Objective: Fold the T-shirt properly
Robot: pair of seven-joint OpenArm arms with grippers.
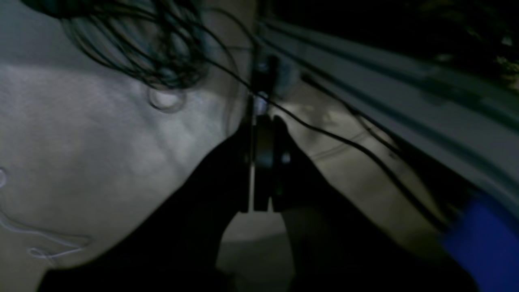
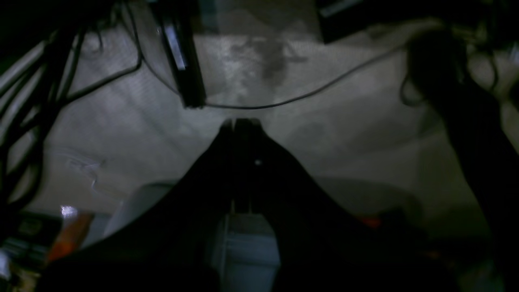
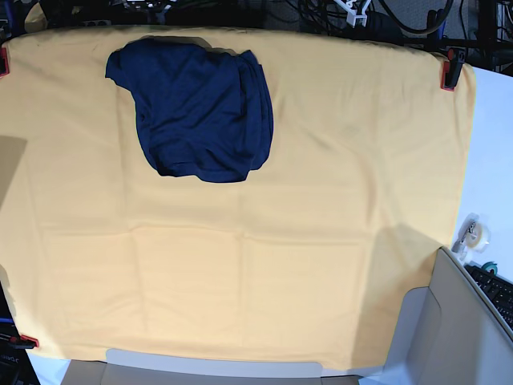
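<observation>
The dark navy T-shirt lies in a loosely folded, crumpled heap at the back left of the yellow-orange cloth in the base view. Parts of both arms show at the top edge of the base view. In the left wrist view my left gripper has its jaws together and holds nothing that I can see; it faces a pale floor, away from the shirt. In the right wrist view my right gripper also has its jaws together, over a pale floor. The shirt shows in neither wrist view.
Red clamps pin the cloth's corners. A tape roll and a keyboard lie at the right, with a grey panel at the front right. Black cables and a metal rail are near the left gripper.
</observation>
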